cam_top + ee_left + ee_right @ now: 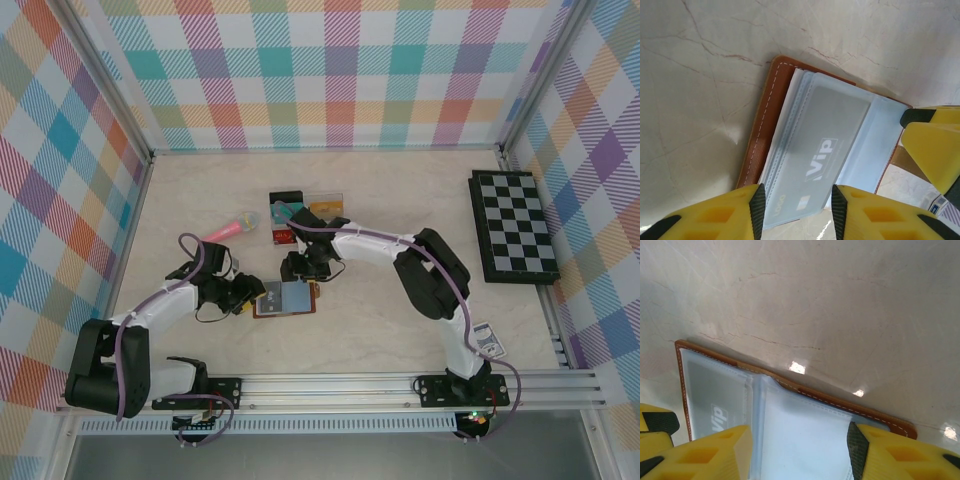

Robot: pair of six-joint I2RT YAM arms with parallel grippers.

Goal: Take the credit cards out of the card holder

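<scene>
Open brown leather card holder (760, 145) pockets a grey VIP card (825, 135); your left fingers (715, 215) flank it, grasp unclear; right fingers (900, 450) part shut.

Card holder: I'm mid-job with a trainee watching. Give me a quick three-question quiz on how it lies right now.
1. True or false: the card holder is shut.
2. What is printed on the grey card in its clear pocket? A. Vip B. Gold C. Bank
3. Short answer: which end effector has its fingers either side of that card's end?
Key: 1 false, it lies open. 2 A. 3 the left end effector.
</scene>
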